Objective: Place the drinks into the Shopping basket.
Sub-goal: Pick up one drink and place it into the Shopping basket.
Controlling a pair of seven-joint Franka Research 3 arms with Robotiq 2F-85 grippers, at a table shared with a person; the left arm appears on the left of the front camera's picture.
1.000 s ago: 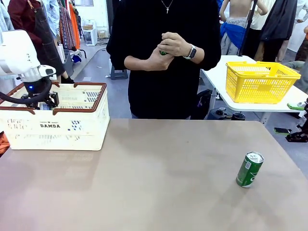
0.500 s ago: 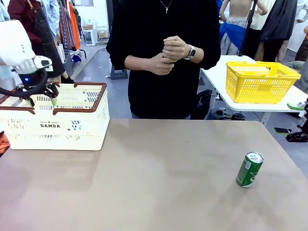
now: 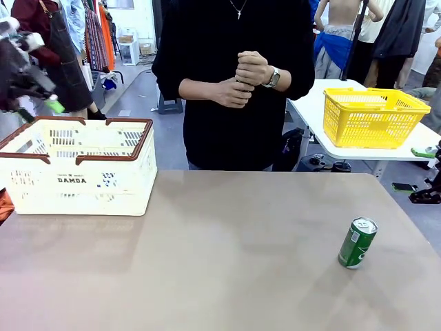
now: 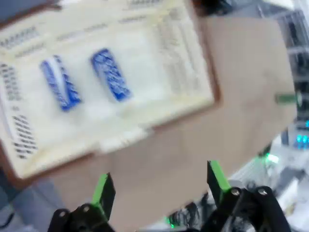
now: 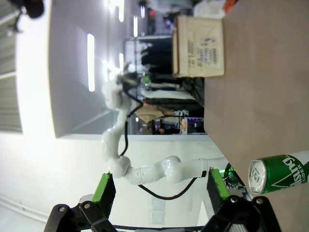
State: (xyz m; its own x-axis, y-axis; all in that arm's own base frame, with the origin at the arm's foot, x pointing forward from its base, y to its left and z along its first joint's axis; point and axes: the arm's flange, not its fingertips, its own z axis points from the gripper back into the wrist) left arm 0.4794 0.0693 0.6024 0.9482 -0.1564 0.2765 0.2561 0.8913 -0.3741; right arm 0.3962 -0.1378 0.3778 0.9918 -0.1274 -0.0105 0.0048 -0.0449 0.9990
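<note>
Two blue-and-white drink cans [image 4: 110,75] lie inside the Shopping basket [image 3: 76,181] at far left, a green can [image 3: 357,243] stands near right on the tabletop [image 3: 234,262], and the left pincer [image 4: 159,181] and right pincer [image 5: 159,186] are both spread, empty.

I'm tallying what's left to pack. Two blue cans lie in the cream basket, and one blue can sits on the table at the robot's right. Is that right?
Not quite: the can on the table is green, not blue, as the front view shows. The rest holds: the left wrist view shows two blue cans lying in the basket.
</note>
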